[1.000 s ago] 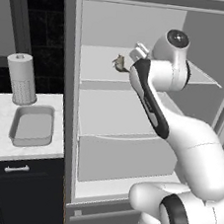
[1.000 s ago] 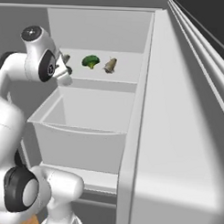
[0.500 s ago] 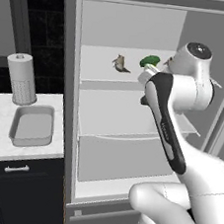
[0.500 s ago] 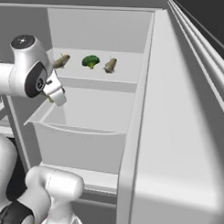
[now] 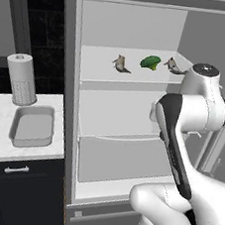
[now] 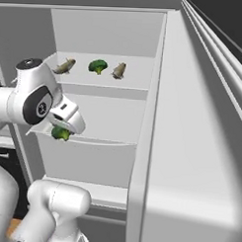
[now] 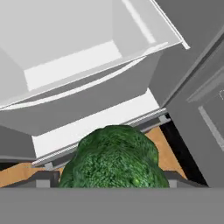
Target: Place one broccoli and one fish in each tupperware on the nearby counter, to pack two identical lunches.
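A broccoli floret [image 7: 114,158] is clamped in the claw [image 6: 61,133], which is parked in front of the open fridge [image 5: 132,24] at about middle-shelf height, near the clear drawer [image 6: 87,141]. In the hand view the green head is seen right at the bottom, with the drawer and the fridge's lower lip behind it.

Further out, the top shelf is stocked with two fish, one on the left [image 5: 121,64] and one on the right [image 5: 174,66], plus a second broccoli [image 5: 150,62] between them. Way off to the left, a tupperware [image 5: 32,125] is sat on the marble surface [image 5: 1,143], empty as far as can be seen, with a paper towel roll [image 5: 22,78] behind it.

So not much seems done yet: one floret is picked, nothing looks packed, and three items are left on the shelf.

Room-wise, the fridge's left wall has to be cleared before any swing to the tupperware. The door [image 6: 191,145] is close on the right, so that side is tight.
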Robot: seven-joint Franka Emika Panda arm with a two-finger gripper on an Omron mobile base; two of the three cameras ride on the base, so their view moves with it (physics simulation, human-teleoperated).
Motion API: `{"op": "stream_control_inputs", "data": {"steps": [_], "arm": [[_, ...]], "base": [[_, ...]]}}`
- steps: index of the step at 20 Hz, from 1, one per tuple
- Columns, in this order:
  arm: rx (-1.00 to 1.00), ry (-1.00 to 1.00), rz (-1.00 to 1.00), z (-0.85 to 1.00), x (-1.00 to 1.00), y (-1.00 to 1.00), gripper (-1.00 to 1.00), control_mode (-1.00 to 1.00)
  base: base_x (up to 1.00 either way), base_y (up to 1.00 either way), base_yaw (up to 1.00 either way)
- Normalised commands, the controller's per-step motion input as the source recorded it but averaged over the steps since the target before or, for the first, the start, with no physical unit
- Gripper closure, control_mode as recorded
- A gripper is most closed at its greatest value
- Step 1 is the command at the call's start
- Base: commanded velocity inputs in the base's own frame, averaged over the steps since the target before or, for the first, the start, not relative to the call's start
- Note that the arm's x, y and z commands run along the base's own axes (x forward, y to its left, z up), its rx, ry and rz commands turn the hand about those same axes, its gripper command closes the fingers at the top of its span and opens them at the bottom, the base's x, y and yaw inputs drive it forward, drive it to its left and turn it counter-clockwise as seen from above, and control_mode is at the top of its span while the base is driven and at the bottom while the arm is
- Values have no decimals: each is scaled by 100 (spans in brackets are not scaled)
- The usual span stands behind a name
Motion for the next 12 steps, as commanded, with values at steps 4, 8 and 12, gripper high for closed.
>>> {"op": "stream_control_inputs", "data": {"steps": [4,8,12], "arm": [[-7,15,34,-37,-84,-5,100,-100],[-2,4,29,-16,-79,0,100,-100],[0,2,17,-45,-54,0,100,-100]], "base": [[0,0,0],[0,0,0],[0,0,0]]}}
